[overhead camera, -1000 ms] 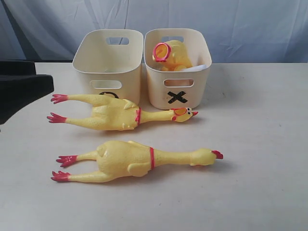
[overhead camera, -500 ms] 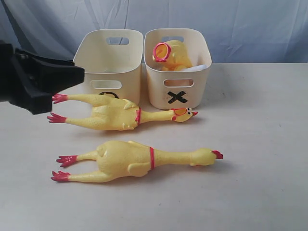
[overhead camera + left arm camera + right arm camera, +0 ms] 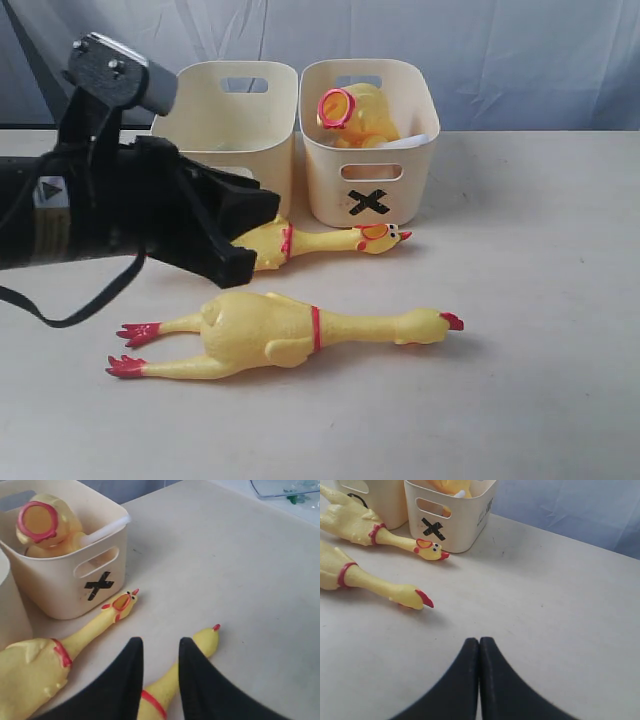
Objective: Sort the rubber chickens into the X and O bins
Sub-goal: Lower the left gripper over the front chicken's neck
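Two rubber chickens lie on the table in front of the bins, heads to the right: the near chicken [image 3: 290,335] [image 3: 202,642] [image 3: 375,585] and the far chicken [image 3: 330,240] [image 3: 95,627] [image 3: 395,540]. A third chicken [image 3: 355,115] [image 3: 45,522] sits in the X bin [image 3: 420,150] [image 3: 60,587] [image 3: 460,517]. The O bin [image 3: 230,130] [image 3: 380,500] stands left of it, its mark hidden by my left arm. My left gripper [image 3: 262,240] [image 3: 161,644] hovers over the far chicken's body, partly shut, holding nothing. My right gripper [image 3: 479,641] is shut over bare table, outside the exterior view.
A blue-grey cloth [image 3: 520,60] hangs behind the table. A clear tray [image 3: 285,487] with something green in it lies at the table's far side. Bare tabletop [image 3: 540,300] stretches to the right of the chickens.
My left arm has swung in from the left edge and now covers the far chicken's legs and body. Its jaws have narrowed. The chickens and bins have not moved.
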{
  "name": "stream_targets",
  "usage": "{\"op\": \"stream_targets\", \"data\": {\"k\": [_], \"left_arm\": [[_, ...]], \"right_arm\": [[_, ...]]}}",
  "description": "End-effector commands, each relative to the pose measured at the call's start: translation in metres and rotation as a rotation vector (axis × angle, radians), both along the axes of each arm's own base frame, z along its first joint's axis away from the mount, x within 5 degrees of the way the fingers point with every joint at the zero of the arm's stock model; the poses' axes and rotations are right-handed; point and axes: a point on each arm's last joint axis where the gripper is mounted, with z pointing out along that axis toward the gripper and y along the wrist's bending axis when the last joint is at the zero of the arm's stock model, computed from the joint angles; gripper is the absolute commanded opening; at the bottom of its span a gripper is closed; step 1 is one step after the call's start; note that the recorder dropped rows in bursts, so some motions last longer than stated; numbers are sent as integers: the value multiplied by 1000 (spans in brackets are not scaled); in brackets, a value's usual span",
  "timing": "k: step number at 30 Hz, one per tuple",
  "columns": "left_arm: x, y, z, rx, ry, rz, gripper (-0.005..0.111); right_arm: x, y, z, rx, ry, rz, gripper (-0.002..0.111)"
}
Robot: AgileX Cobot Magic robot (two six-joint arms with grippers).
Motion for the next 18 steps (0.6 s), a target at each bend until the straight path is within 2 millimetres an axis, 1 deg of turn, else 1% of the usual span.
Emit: {"op": "stream_targets", "data": {"k": [1,6,11,12,13,18], "left_arm": [[6,-23,-6,15,29,-48,25],[10,-43,-17,65,30,-168,27],[16,-51,-32,125,28,-207,50],[17,-52,-35,130,34,-207,53],[19,-54,-37,136,38,-212,54],[27,-63,-50,205,-9,-290,54]], "right_arm": [[0,1,-1,7,-1,4,0],[0,1,-1,9,2,5,0],[0,1,-1,15,4,10,0],[0,1,-1,14,7,10,0],[-1,1,-1,16,7,11,0],[-1,2,-1,18,8,12,0]]}}
